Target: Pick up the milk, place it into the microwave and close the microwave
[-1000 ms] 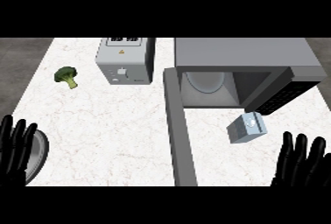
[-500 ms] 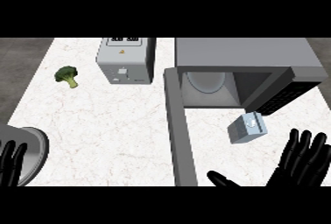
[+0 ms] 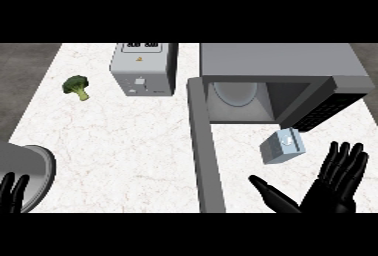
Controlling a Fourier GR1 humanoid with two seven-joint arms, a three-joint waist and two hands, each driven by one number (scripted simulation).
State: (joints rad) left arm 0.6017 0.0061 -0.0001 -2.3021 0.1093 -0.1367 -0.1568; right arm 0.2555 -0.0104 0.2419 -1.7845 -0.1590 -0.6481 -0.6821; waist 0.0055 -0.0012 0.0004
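Your right hand [image 3: 334, 187] shows at the lower right, palm open. Its fingers [image 3: 345, 160] are straight and spread, and the thumb [image 3: 269, 194] is held wide to the left. The milk [image 3: 283, 148] sits on the counter [image 3: 133, 140] just up and left of those fingertips. It is clear of them, above the gap between thumb and fingers.

Past the milk, farther from your fingertips, the microwave [image 3: 280, 62] stands open with a pale turntable [image 3: 235, 92] inside. Its door [image 3: 203, 150] runs down the counter just left of the thumb.

Your left hand [image 3: 12, 192] shows only at the lower left edge, fingers straight, slightly apart and holding nothing. A grey plate [image 3: 33, 162] lies right beside those fingers; you cannot tell whether they touch it. Well beyond them, toward the far side, are the broccoli [image 3: 76, 86] and, to its right, the toaster [image 3: 144, 67].
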